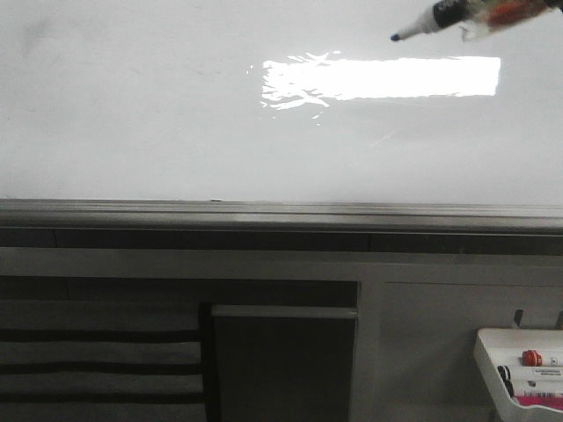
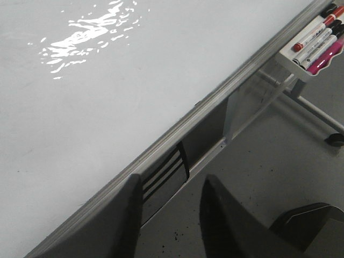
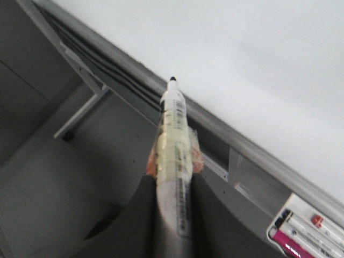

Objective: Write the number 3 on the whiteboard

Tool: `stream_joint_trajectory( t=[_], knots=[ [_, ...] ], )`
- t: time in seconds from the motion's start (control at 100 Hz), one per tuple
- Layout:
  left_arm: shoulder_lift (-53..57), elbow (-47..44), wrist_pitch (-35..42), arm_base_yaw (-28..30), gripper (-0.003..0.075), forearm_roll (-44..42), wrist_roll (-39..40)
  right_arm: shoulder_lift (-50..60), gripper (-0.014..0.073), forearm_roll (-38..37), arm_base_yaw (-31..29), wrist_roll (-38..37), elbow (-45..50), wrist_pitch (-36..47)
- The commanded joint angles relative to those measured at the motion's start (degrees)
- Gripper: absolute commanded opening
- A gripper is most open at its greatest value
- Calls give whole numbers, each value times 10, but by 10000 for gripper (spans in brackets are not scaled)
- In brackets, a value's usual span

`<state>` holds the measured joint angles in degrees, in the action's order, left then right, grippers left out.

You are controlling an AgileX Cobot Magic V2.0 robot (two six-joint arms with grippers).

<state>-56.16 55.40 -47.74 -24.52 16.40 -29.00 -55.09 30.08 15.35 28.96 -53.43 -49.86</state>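
Note:
The whiteboard point(image 1: 176, 123) is a glossy pale board with a bright rectangular glare and a grey rail along its lower edge. No number 3 shows on it; its surface looks blank. My right gripper point(image 3: 173, 180) is shut on a white marker point(image 3: 174, 145) wrapped in tape, black tip uncapped. In the front view the marker point(image 1: 440, 16) enters at the top right, its tip pointing left over the board; I cannot tell if it touches. My left gripper point(image 2: 171, 185) is open and empty, near the board's rail point(image 2: 215, 97). The board also shows in the right wrist view point(image 3: 242, 64).
A small white tray point(image 1: 519, 374) with several markers hangs below the board at the lower right; it also shows in the left wrist view point(image 2: 312, 45) and the right wrist view point(image 3: 301, 226). The board's stand, its legs and a grey floor lie below.

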Motion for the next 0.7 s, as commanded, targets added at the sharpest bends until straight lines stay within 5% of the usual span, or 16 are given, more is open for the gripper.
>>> stream_joint_trajectory(
  t=[0.0, 0.32, 0.69],
  knots=[
    [9, 13, 40, 6, 197, 19, 7, -19, -52, 41, -3, 0, -24, 62],
    [9, 13, 41, 6, 132, 19, 7, -173, -52, 53, -2, 0, -193, -19],
    [9, 13, 42, 6, 70, 19, 7, -261, -52, 20, 36, 2, -225, 51]
  ],
)
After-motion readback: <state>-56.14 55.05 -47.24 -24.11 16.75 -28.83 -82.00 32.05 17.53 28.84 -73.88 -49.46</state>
